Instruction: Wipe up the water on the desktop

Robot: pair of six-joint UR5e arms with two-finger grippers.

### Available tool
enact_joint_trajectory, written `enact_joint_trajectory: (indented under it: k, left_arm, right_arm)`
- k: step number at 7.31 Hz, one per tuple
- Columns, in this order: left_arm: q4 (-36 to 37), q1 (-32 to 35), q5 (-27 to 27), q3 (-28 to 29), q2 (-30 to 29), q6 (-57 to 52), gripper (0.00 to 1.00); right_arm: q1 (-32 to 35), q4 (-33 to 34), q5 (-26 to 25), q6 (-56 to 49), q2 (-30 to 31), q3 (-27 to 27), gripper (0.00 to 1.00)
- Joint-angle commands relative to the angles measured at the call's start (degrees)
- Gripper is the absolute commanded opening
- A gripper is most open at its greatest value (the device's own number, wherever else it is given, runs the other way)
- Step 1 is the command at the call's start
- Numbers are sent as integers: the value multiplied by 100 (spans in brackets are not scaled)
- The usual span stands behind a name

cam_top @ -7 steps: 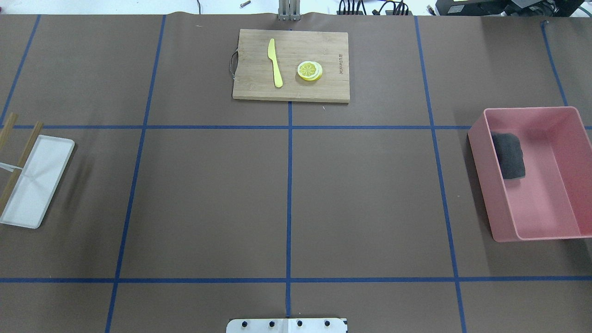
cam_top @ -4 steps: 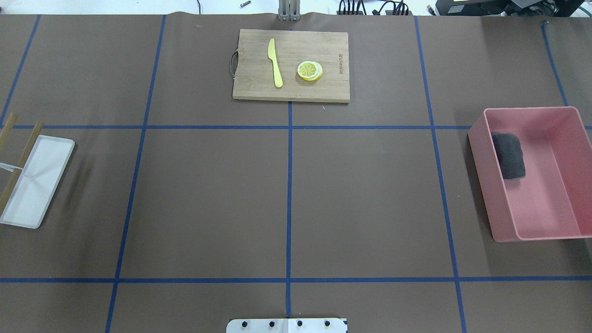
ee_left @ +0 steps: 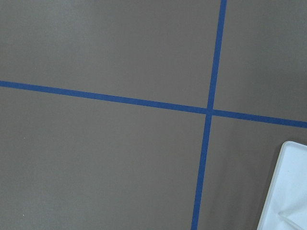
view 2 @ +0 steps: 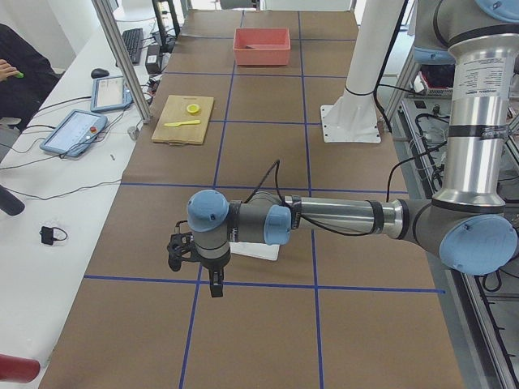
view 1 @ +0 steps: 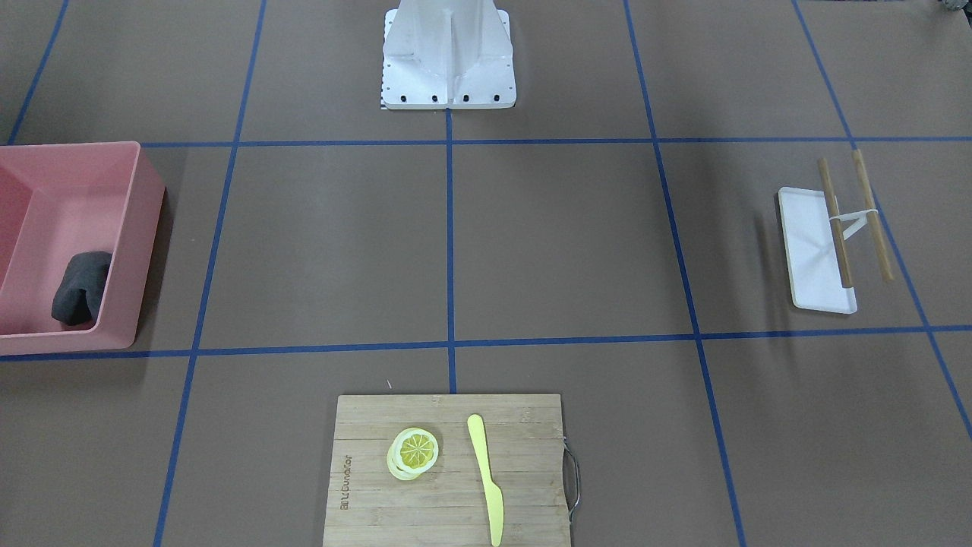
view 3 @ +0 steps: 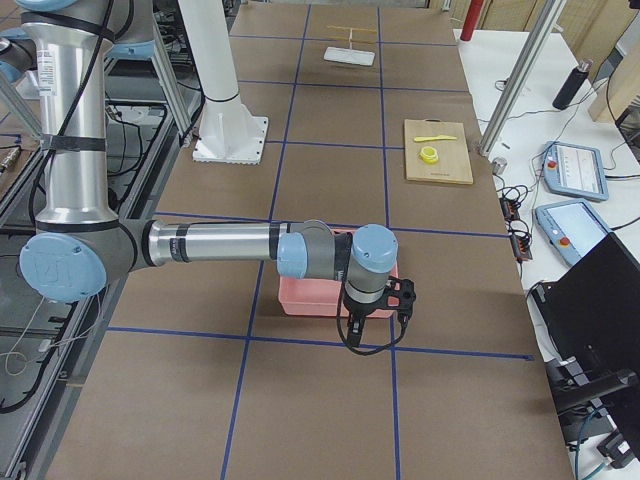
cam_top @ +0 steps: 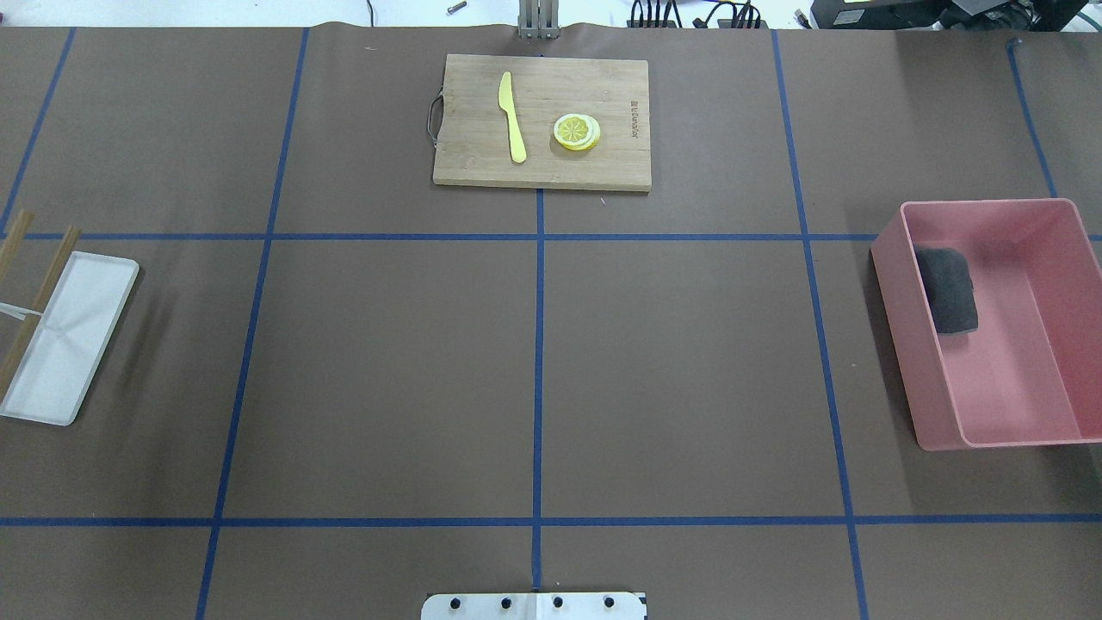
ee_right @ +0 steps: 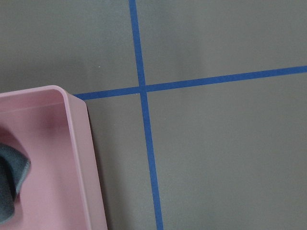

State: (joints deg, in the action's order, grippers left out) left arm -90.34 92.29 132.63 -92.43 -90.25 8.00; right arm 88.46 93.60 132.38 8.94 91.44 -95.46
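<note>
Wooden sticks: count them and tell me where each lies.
2. One wooden stick lies across the white tray; the other stick lies beside that tray. A white band joins them. None looks hidden.

Taped desktop [ee_left: 105,158], white tray [ee_left: 288,191] corner

A robotics lab, plainly: two industrial arms, the left arm [view 2: 324,219] and the right arm [view 3: 220,245], reach out over a desktop [cam_top: 387,362] papered brown and gridded with blue tape [cam_top: 538,387], with a white pedestal [view 2: 357,81] standing on it. Alongside runs a white bench [view 2: 20,267] carrying teach pendants [view 2: 75,132], a keyboard [view 2: 132,44] and black cables [cam_top: 732,13], with aluminium frame posts [view 2: 122,57] rising at its edge.
</note>
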Motion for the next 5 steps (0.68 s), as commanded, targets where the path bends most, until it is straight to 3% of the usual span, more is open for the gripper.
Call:
enact_joint_trajectory:
  k: [1,5]
  left_arm:
    - [7,0,-44,5,-28,0,98]
    - [8,0,-36,-3,-19,-9,98]
  right_arm:
    - [-4,0,-19,3,-4,-8,100]
    - [-13,0,-11,20,-21,36,100]
